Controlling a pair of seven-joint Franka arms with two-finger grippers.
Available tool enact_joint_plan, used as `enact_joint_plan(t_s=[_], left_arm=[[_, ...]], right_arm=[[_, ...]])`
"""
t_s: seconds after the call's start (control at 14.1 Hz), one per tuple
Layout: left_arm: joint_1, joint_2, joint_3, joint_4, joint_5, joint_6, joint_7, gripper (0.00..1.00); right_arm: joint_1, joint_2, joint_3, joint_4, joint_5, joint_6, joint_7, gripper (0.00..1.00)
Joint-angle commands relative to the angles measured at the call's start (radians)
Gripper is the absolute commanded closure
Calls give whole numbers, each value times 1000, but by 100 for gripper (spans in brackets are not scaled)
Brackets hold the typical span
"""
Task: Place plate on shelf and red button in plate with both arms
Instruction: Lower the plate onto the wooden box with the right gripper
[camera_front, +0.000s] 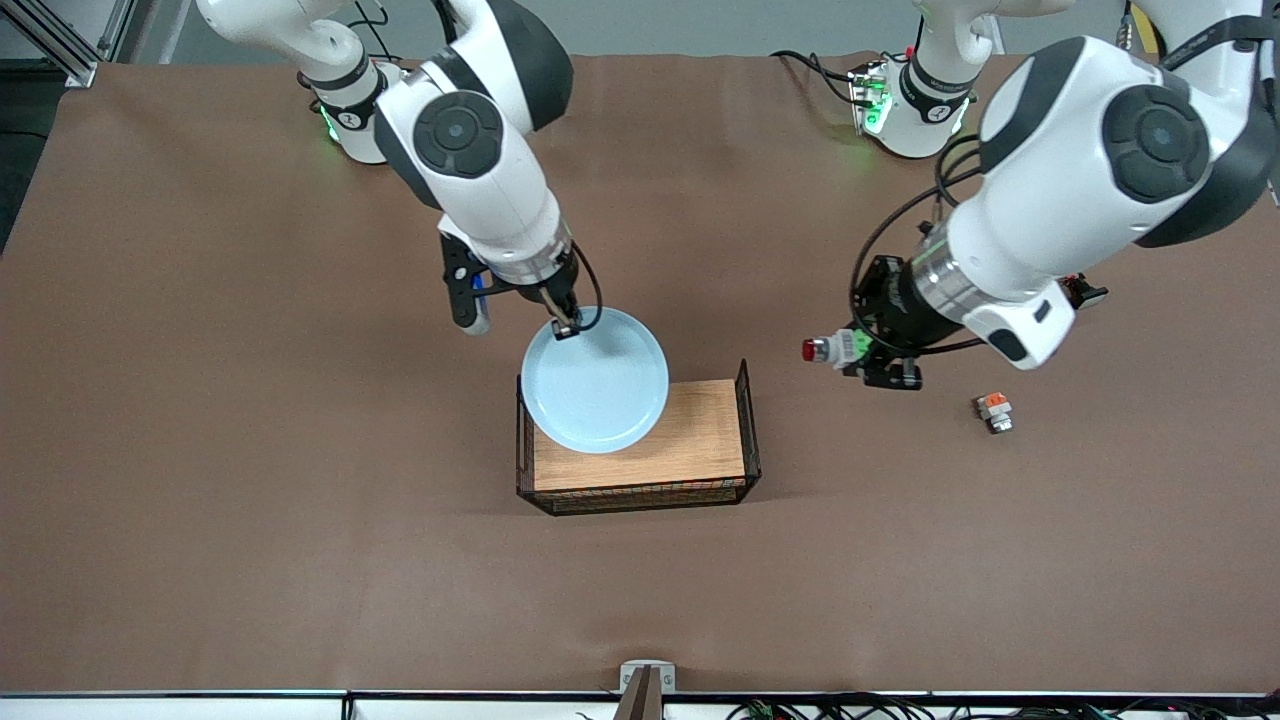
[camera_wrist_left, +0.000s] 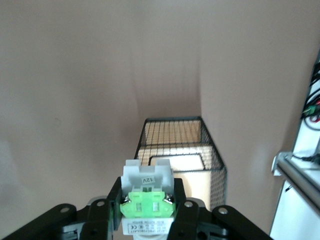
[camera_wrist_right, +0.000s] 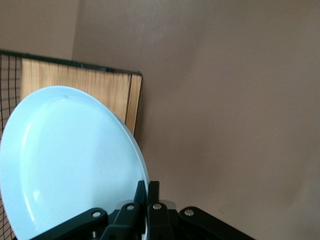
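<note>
The pale blue plate (camera_front: 595, 381) hangs tilted over the wooden tray (camera_front: 700, 445), at the tray's end toward the right arm. My right gripper (camera_front: 564, 329) is shut on the plate's rim; the right wrist view shows the plate (camera_wrist_right: 70, 160) pinched between its fingers (camera_wrist_right: 141, 192). My left gripper (camera_front: 862, 352) is shut on the red button (camera_front: 832, 348), its red cap pointing toward the tray, held in the air over bare table beside the tray. In the left wrist view the button's green block (camera_wrist_left: 148, 204) sits between the fingers (camera_wrist_left: 114, 197), with the tray (camera_wrist_left: 175, 135) ahead.
The tray has black wire mesh walls (camera_front: 745, 415). A small white part with an orange-red block (camera_front: 994, 410) lies on the table toward the left arm's end. A black button part (camera_front: 1085, 291) lies partly hidden under the left arm. Brown cloth covers the table.
</note>
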Motion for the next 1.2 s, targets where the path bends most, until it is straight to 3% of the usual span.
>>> enact_joint_plan(t_s=[0.0,0.57,0.99,1.06,1.13], left_arm=[[-51,41,13,50,-3,2,-31,100],[-126,72,41,53,13,93,-69,100],[-255,105,177,55,13,140,-89,100],[-270,107,190,53,13,151,-89,100],[-272,111,193,53,13,160,-92,99]], right_arm=[[41,95,-16,107,-63,-9,48,97],[59,198,-18,108,-153,80,79,97],[56,218,-19,105,-163,88,76,95],[56,223,-19,105,-169,88,76,91],[52,224,-19,105,-167,88,78,79]])
